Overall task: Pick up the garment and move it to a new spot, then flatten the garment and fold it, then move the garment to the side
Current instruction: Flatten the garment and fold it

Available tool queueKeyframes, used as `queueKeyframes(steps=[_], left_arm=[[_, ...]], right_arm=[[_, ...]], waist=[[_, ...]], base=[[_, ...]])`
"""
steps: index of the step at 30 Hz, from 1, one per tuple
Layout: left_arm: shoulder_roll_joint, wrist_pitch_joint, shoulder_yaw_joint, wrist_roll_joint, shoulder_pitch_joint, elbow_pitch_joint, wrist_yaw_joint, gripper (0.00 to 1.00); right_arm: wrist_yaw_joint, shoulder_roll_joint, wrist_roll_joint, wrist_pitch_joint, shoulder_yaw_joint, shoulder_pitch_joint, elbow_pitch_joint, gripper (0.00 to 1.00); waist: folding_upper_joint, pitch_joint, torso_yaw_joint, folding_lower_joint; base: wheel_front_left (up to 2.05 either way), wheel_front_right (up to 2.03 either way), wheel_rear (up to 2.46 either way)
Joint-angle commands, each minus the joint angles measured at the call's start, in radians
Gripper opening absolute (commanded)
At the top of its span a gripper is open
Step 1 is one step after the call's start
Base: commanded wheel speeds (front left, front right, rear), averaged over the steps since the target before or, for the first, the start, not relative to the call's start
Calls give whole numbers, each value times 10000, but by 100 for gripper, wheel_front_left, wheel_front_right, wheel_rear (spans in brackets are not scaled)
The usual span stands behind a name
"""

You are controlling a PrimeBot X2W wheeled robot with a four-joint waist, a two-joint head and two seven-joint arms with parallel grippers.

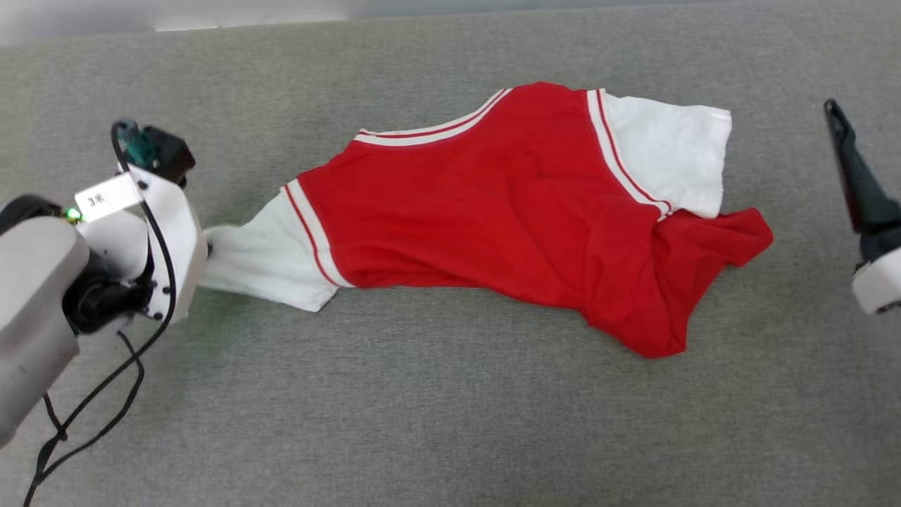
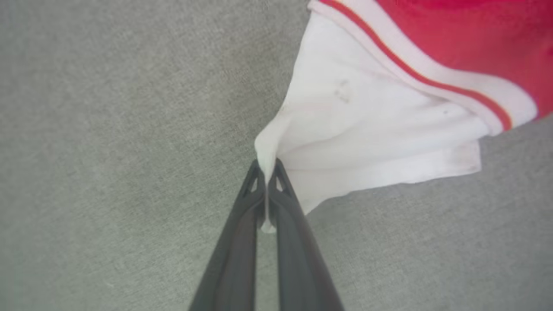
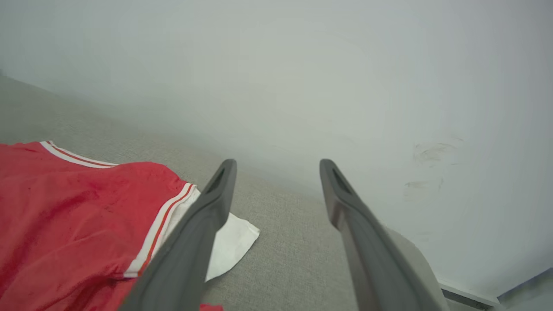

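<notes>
Firmly: L end effector [image 2: 268, 167] pinching garment [image 1: 493, 211].

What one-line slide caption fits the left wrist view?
Left gripper pinching the garment by its white sleeve, on a grey surface.

head: overhead | left wrist: close, downward | right wrist: low | shared: garment [image 1: 493, 211]

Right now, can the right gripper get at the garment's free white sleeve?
Probably yes: the right gripper stands open beside the white sleeve of the garment, with only bare grey surface between them.
</notes>
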Motion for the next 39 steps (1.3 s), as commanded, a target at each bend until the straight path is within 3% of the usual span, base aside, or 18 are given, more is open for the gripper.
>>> queueKeyframes(steps=[1, 3, 4, 8, 12, 16, 23, 31, 32, 33, 39], left_arm=[[68, -168, 101, 81, -194, -163, -49, 0], [128, -387, 123, 253, -313, -524, -48, 0], [157, -643, 189, 500, -565, -1094, -1, 0], [33, -812, 210, 815, -842, -1876, 149, 0], [-150, -953, 276, 1058, -1098, -2518, 344, 0], [-312, -1047, 219, 1439, -1360, -2973, 466, 0], [-565, -1267, 224, 1781, -1696, -3350, 559, 0], [-656, -1400, 190, 1894, -1753, -3231, 538, 0], [-656, -1411, 190, 1877, -1753, -3187, 519, 0], [-661, -1420, 187, 1856, -1743, -3139, 504, 0], [-616, -1625, 239, 1767, -1593, -2792, 459, 0]], right_arm=[[-6, -325, 122, 403, 168, -308, 11, 100], [-7, -893, 556, 1446, 486, -869, 202, 100], [-7, -1896, 1479, 3382, 1307, -1831, 533, 100], [-7, -3073, 2788, 6083, 2485, -3246, 1110, 100], [-7, -3779, 4043, 8739, 3398, -4625, 1781, 100], [-6, -3873, 4629, 10654, 3696, -5748, 2525, 100], [-6, -3187, 4483, 11614, 3664, -6850, 3693, 100], [-4, -2860, 4593, 11614, 4520, -5841, 4557, 100], [-4, -2903, 4607, 11562, 4600, -5784, 4581, 45], [-2, -2906, 4660, 11436, 4599, -5780, 4617, 0], [-6, -2690, 4816, 10373, 4232, -6433, 4714, 0]], waist=[[0, -29, 196, 0], [0, 3, 390, 0], [0, 184, 707, 0], [0, 616, 1145, 0], [0, 1169, 1569, 0], [0, 1795, 1968, 0], [0, 2638, 2391, 0], [0, 2829, 2403, 0], [0, 2818, 2391, 0], [0, 2790, 2370, 0], [0, 2233, 2161, 0]], base=[[0, 0, 0], [0, 0, 0], [0, 0, 0], [0, 0, 0], [0, 0, 0], [0, 0, 0], [0, 0, 0], [0, 0, 0], [0, 0, 0], [0, 0, 0], [0, 0, 0]])
